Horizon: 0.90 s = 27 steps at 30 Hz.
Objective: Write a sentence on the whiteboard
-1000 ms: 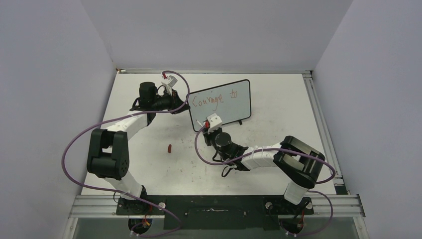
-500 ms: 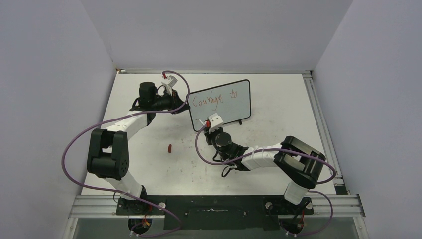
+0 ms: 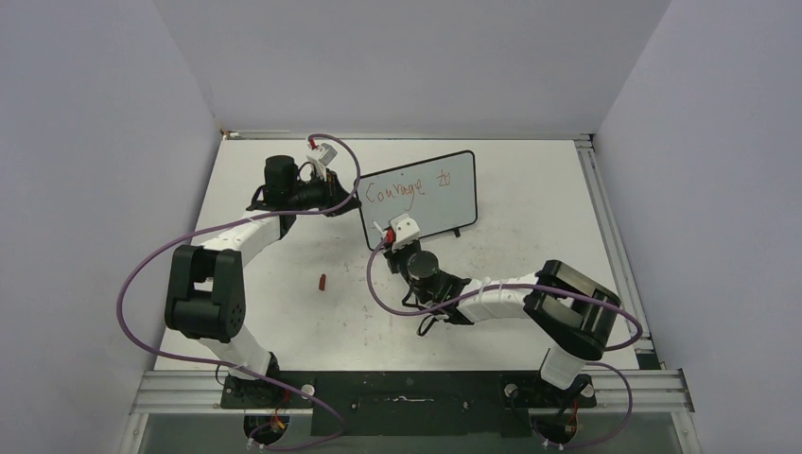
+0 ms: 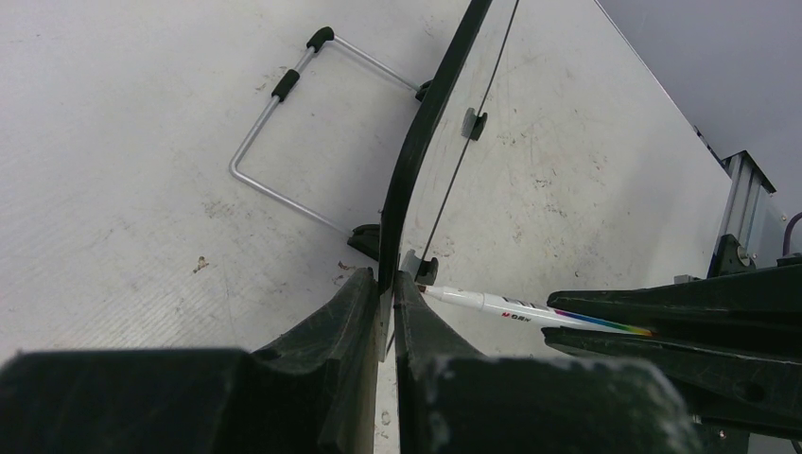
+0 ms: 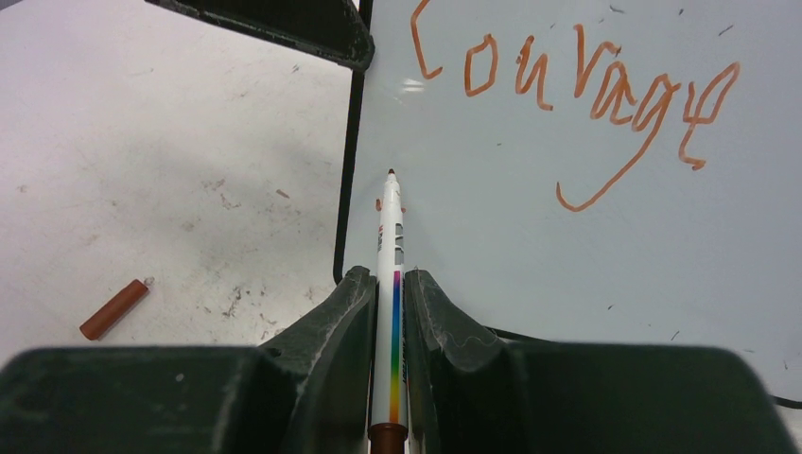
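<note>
The whiteboard (image 3: 430, 210) stands tilted at the middle back of the table. The sentence (image 3: 409, 187) in red reads "Courage to" on one line; "Courage" fills the right wrist view (image 5: 577, 85). My left gripper (image 3: 344, 200) is shut on the board's black frame (image 4: 426, 123) at its left edge (image 4: 389, 284). My right gripper (image 3: 390, 233) is shut on a white marker (image 5: 391, 246) with a rainbow stripe. The marker's tip is at the board's lower left (image 5: 567, 246), below the "C". I cannot tell if the tip touches. The marker also shows in the left wrist view (image 4: 501, 305).
A red marker cap (image 3: 322, 282) lies on the table left of my right arm and shows in the right wrist view (image 5: 113, 309). The board's wire stand (image 4: 284, 123) sticks out behind it. Walls close the table on three sides.
My right gripper with the marker has hardly moved at the board's lower edge. The writing and the left arm are unchanged.
</note>
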### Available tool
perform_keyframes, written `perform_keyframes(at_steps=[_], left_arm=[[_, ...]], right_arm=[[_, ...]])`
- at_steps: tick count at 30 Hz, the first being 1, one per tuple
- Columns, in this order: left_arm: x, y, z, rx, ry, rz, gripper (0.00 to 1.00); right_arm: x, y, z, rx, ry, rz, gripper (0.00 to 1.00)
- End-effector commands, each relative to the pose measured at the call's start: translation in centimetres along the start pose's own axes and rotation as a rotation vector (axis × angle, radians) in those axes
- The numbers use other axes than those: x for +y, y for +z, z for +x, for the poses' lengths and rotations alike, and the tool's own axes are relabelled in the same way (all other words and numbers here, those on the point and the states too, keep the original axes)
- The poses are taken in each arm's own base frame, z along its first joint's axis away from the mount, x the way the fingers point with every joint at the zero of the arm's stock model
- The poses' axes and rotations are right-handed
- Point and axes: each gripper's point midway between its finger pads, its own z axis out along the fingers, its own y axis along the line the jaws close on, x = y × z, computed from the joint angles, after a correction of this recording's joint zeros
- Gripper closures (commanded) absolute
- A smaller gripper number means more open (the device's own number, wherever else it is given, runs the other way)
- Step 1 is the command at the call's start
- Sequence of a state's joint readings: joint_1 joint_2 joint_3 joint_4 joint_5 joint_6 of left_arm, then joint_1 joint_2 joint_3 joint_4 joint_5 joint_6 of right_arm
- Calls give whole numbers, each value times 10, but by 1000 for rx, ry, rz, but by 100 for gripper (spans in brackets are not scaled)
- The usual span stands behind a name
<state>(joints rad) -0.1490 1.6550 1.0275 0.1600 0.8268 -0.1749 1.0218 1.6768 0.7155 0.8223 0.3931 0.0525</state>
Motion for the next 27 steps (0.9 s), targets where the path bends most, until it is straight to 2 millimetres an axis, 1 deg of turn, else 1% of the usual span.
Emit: perform_keyframes(at_steps=[1,7,20,23,27], left_arm=[[-16,-9,-30,-58,64,31,100],[-16,-9,-30,-57,64,33,100],[-16,-10,-31,-58,64,32,100],[-16,-10,-31,-59,64,32,100],[-16,-10,-31,-59,65,32,100]], right_arm=[[-4,11,-31,-86,34,40,95],[-3,12,-14,-44,21,36,95],[2,-6,31,49,36,24,95],[3,-7,37,61,32,22,95],[-2,-6,31,51,29,49,95]])
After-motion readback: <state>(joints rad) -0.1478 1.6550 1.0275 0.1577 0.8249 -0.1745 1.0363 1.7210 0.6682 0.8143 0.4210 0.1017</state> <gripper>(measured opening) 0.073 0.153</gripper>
